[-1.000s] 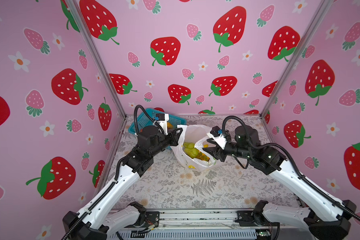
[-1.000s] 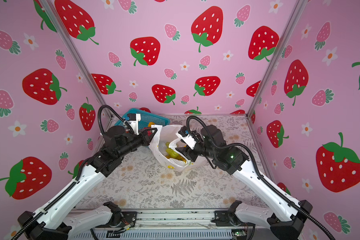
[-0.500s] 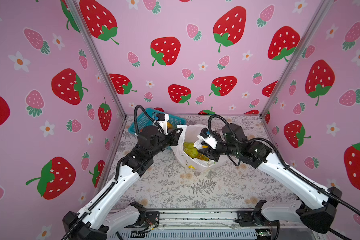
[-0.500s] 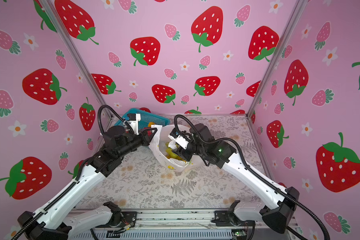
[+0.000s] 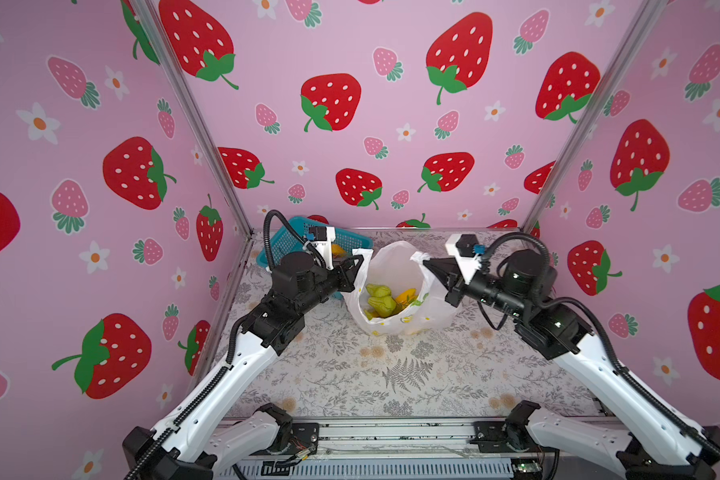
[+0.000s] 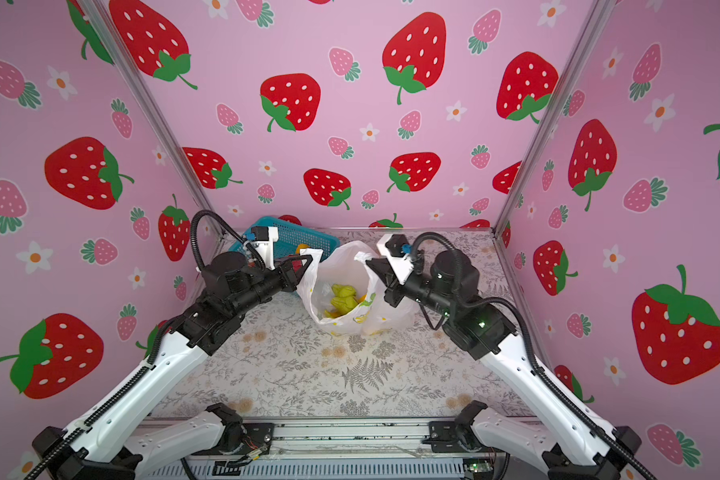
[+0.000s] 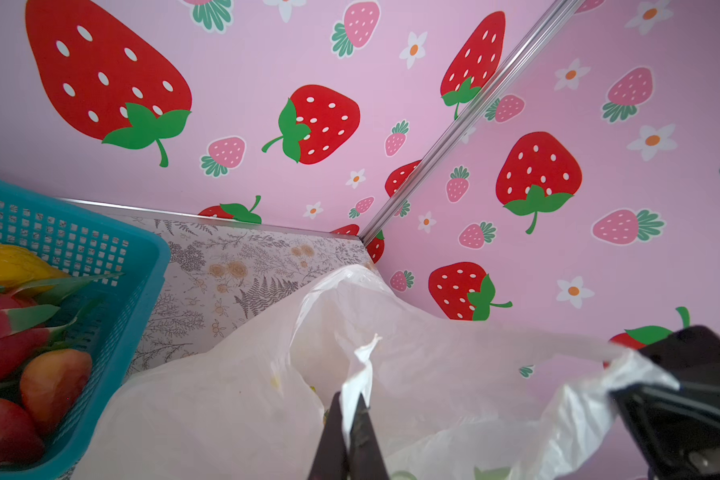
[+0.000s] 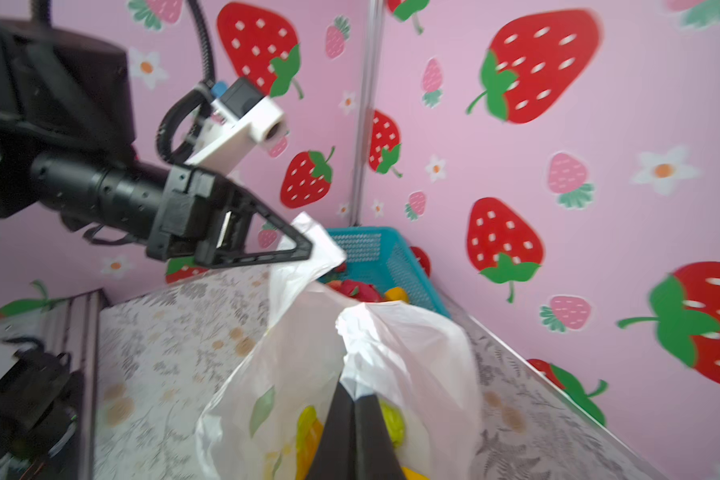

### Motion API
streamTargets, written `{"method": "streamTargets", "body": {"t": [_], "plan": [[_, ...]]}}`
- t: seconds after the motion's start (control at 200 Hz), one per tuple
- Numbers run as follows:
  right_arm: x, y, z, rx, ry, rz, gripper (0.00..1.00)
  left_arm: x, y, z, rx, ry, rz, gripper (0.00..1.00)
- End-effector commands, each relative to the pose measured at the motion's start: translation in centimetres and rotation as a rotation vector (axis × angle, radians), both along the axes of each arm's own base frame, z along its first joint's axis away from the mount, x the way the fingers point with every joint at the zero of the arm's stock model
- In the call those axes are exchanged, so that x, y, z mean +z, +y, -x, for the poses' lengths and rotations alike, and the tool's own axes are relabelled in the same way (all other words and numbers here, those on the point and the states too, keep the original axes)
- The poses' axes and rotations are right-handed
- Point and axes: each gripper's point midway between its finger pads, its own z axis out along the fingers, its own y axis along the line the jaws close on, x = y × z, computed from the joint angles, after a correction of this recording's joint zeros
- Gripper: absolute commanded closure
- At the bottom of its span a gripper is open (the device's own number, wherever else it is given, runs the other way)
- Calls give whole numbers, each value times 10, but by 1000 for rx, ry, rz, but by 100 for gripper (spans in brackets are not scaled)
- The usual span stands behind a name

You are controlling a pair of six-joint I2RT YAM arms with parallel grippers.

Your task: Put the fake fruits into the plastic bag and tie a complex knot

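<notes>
so two grippers, left gripper (image 5: 360,259) and right gripper (image 5: 427,262), each clenched on one plastic bag (image 5: 395,266)

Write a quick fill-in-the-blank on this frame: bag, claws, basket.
1. Both claws, left claw and right claw, are shut on the plastic ____.
2. The green fruits lie ____ the plastic bag.
3. The basket is coloured ____.
4. The bag's handles are not yet ____.

Missing words: bag; inside; teal; tied

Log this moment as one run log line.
left hand: shut on plastic bag | right hand: shut on plastic bag | knot: not tied
</notes>
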Motion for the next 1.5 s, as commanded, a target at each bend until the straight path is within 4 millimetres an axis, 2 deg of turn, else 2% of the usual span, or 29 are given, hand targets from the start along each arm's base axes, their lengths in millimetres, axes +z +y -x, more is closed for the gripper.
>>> {"method": "streamTargets", "body": {"t": [0.0, 0.015, 0.025, 0.045, 0.165, 0.34, 0.47, 0.625, 0.69, 0.715, 0.795, 0.895, 0.946, 0.976, 1.101, 1.226, 1.326, 1.396, 1.431, 1.446, 1.491], "plan": [[32, -26, -3, -46, -52, -135, 100, 39, 10, 8, -6, -54, 87, 100], [31, -29, -6, -58, -50, -136, 100, 41, 11, 8, -4, -54, 95, 100], [39, -35, 0, -62, -70, -154, 100, 42, 12, 8, -4, -55, 101, 100], [42, -41, 1, -73, -81, -164, 100, 44, 14, 7, 1, -55, 115, 100], [52, -68, -7, -166, -112, -202, 100, 52, 27, 2, 32, -47, 172, 100], [48, -81, -17, -218, -89, -223, 100, 56, 32, -8, 41, -39, 212, 100], [28, -89, -37, -309, -26, -199, 100, 66, 27, -9, 2, -53, 216, 100], [0, -90, -59, -357, 56, -169, 100, 70, 21, -5, -33, -59, 215, 100], [-7, -92, -65, -379, 76, -166, 100, 67, 20, -4, -39, -56, 213, 100], [-19, -90, -77, -394, 108, -145, 100, 66, 20, -4, -41, -52, 212, 100], [-33, -91, -91, -426, 151, -128, 100, 60, 18, -5, -46, -41, 213, 100], [-43, -89, -106, -452, 190, -105, 100, 53, 18, -8, -38, -21, 211, 100], [-45, -89, -112, -466, 207, -85, 93, 51, 17, -10, -36, -14, 211, 100], [-47, -90, -116, -481, 219, -69, 85, 50, 17, -11, -36, -10, 213, 100], [-38, -94, -123, -521, 241, -12, 63, 50, 16, -13, -29, 3, 220, 100], [-20, -102, -123, -563, 239, 21, 54, 46, 16, -12, -15, 17, 212, 100], [3, -102, -116, -563, 200, 3, 50, 44, 16, -10, -1, 24, 198, 100], [13, -87, -104, -514, 168, 6, 49, 43, 17, -9, 8, 26, 186, 100], [19, -75, -95, -472, 141, 7, 49, 42, 18, -8, 14, 28, 183, 100], [21, -69, -91, -451, 128, 8, 45, 41, 18, -8, 14, 30, 180, 100], [25, -46, -76, -376, 90, 12, 42, 41, 18, -7, 17, 29, 179, 100]]}}
